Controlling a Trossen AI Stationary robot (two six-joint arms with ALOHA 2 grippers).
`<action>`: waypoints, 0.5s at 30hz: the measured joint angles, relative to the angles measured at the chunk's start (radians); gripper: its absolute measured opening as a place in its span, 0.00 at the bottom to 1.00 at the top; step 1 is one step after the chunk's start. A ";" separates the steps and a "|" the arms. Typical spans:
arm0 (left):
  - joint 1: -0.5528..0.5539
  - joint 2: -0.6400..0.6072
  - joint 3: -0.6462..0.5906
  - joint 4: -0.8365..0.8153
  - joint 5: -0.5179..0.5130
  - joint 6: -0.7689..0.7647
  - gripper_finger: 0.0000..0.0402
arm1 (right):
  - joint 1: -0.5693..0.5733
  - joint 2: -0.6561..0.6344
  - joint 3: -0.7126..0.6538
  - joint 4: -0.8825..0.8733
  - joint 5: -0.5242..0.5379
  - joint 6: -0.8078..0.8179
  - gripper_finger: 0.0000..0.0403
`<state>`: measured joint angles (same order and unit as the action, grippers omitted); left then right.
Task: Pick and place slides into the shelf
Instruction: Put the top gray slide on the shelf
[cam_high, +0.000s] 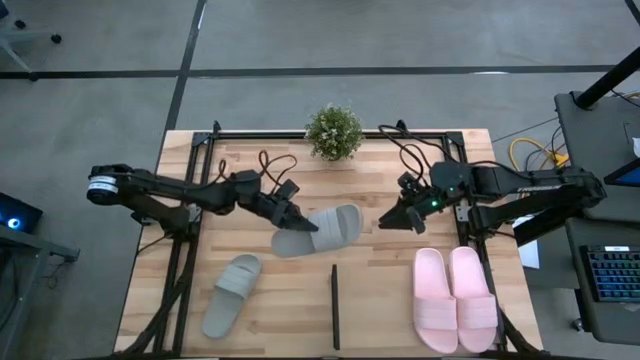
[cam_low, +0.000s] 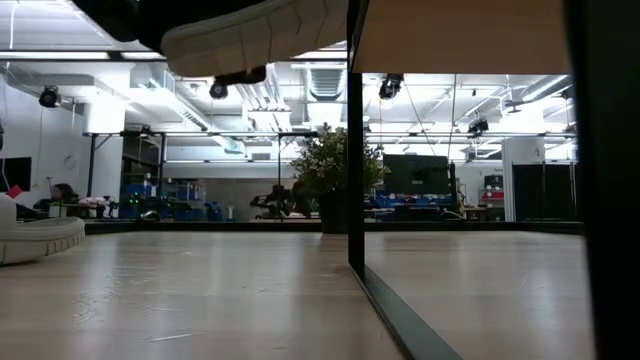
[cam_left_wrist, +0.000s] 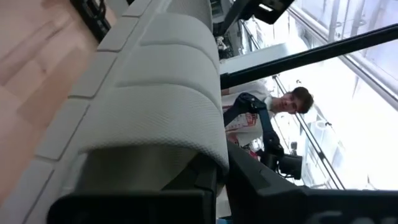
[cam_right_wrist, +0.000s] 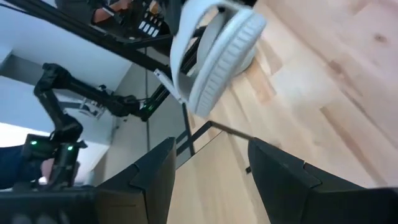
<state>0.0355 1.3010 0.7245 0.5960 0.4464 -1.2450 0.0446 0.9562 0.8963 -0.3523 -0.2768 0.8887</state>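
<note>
Holding one grey-green slide (cam_high: 318, 230) up off the table (cam_high: 380, 300), the left hand (cam_high: 297, 219) is closed on the edge of the slide's strap near the middle of the table. From the low camera, this slide (cam_low: 260, 35) hangs high in the air, well above the wood. From the left wrist camera, the slide's wide strap (cam_left_wrist: 155, 99) fills most of the picture.

The other grey-green slide (cam_high: 231, 294) lies flat on the table, nearer the front on the left side. It is well apart from the lifted one.

The two pink slides (cam_high: 455, 298) lie side by side, touching, at the front right of the table.

The right hand (cam_high: 398, 218) waits just to the right of the lifted slide. Its two fingers (cam_right_wrist: 155, 174) stand apart with nothing between them. From the right wrist camera, the lifted slide (cam_right_wrist: 217, 53) shows out in front of those fingers.

The shelf (cam_high: 334, 305) stands upright near the front right of the table, under the pink pair. From above its left edge looks like a thin dark line. The two pink slides are on it.

A small green plant (cam_high: 334, 131) sits at the back edge of the table.
</note>
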 joint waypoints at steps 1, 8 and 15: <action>0.002 0.000 0.009 -0.006 0.014 0.003 0.00 | -0.005 0.000 0.000 -0.001 -0.018 0.007 0.48; 0.003 0.004 0.024 -0.013 0.047 -0.002 0.00 | -0.019 0.000 0.000 -0.002 -0.115 0.039 0.55; 0.004 0.007 0.032 -0.083 0.054 -0.005 0.00 | -0.031 0.003 0.000 -0.003 -0.127 0.062 0.67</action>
<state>0.0395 1.3083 0.7561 0.5130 0.5007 -1.2500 0.0139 0.9591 0.8963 -0.3553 -0.4041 0.9505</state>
